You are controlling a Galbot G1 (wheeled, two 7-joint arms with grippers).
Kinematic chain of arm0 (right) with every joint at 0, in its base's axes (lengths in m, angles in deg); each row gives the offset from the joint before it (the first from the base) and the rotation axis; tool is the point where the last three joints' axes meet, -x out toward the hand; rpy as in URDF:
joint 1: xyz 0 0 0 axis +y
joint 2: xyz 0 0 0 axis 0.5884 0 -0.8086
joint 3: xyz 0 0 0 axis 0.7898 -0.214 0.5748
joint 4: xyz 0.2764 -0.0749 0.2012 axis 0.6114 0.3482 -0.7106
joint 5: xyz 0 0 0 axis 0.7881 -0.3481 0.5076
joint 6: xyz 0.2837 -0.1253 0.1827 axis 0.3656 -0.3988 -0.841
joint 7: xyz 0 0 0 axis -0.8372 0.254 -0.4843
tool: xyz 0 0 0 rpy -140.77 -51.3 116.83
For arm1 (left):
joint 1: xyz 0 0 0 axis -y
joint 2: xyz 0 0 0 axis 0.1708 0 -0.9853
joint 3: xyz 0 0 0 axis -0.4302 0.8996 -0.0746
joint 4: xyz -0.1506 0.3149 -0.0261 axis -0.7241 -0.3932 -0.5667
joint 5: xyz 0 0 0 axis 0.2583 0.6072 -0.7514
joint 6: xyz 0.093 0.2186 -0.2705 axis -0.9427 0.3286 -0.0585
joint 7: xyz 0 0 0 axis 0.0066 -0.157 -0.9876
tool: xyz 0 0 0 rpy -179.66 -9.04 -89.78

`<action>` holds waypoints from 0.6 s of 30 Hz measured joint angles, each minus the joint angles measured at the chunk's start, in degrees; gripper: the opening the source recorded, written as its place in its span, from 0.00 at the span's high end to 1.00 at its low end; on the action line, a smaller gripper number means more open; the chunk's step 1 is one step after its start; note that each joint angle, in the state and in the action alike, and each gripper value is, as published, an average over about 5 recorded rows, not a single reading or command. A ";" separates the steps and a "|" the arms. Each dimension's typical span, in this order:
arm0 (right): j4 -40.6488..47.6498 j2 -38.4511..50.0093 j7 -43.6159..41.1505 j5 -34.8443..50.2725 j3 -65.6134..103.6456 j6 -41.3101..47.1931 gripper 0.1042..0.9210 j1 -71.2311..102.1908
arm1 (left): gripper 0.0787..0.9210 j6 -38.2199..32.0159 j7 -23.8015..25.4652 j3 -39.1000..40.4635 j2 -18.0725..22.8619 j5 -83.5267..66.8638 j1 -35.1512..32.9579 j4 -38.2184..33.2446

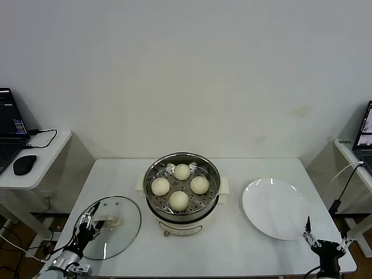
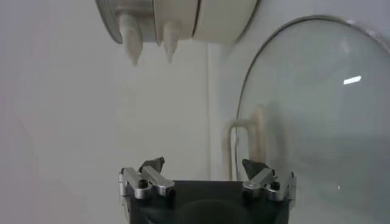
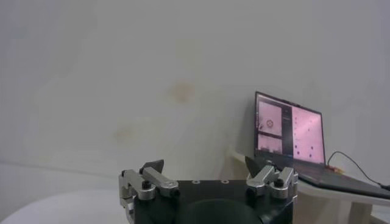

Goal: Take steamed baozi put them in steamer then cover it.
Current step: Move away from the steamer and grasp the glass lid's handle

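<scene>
Several cream-white steamed baozi [image 1: 182, 171] lie on the perforated tray inside the shiny steamer [image 1: 152, 192] at the table's middle. The cover [image 1: 119, 232], a clear glass lid with a cream handle [image 1: 108, 221], lies flat on the table left of the steamer. My left gripper [image 1: 88, 221] hovers open at the cover's near-left edge, empty. In the left wrist view the cover [image 2: 317, 122] and its handle [image 2: 244, 143] lie just ahead of that gripper [image 2: 204, 164], with the steamer's base [image 2: 183, 18] beyond. My right gripper [image 1: 326, 235] stands open and empty at the table's front right corner.
A white plate [image 1: 276, 208] with nothing on it sits right of the steamer, close to the right gripper. Side tables flank the work table, with a laptop and mouse [image 1: 24, 164] on the left one. The right one holds another laptop [image 3: 289, 137].
</scene>
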 measured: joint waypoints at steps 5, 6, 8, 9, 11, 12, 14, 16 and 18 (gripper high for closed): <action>0.22 -0.25 -0.03 -0.42 -0.20 -0.07 0.12 0.00 | 0.12 0.13 0.10 0.97 0.16 -0.35 2.20 1.50; 0.31 -0.29 -0.03 -0.51 -0.25 -0.10 0.12 -0.01 | 0.12 0.15 0.13 1.15 0.16 -0.48 2.56 1.79; 0.47 -0.37 -0.04 -0.68 -0.35 -0.15 0.12 -0.01 | 0.12 0.17 0.17 1.43 0.16 -0.70 3.20 2.38; 0.55 -0.41 -0.05 -0.77 -0.40 -0.17 0.12 -0.01 | 0.12 0.17 0.19 1.55 0.16 -0.79 3.50 2.69; 0.66 -0.48 -0.07 -0.92 -0.51 -0.20 0.12 0.00 | 0.16 0.17 0.22 1.76 0.17 -0.91 4.01 3.29; 0.70 -0.50 -0.07 -0.98 -0.55 -0.21 0.12 -0.01 | 0.18 0.17 0.23 1.85 0.17 -0.95 4.22 3.58; 0.74 -0.53 -0.09 -1.08 -0.63 -0.22 0.12 -0.02 | 0.26 0.17 0.23 2.05 0.17 -1.03 4.52 4.12; 0.74 -0.54 -0.09 -1.12 -0.66 -0.22 0.12 -0.03 | 0.32 0.15 0.18 2.20 0.18 -1.13 4.74 4.62; 0.72 -0.55 -0.09 -1.15 -0.67 -0.22 0.12 -0.02 | 0.39 0.13 0.06 2.31 0.19 -1.30 4.90 5.10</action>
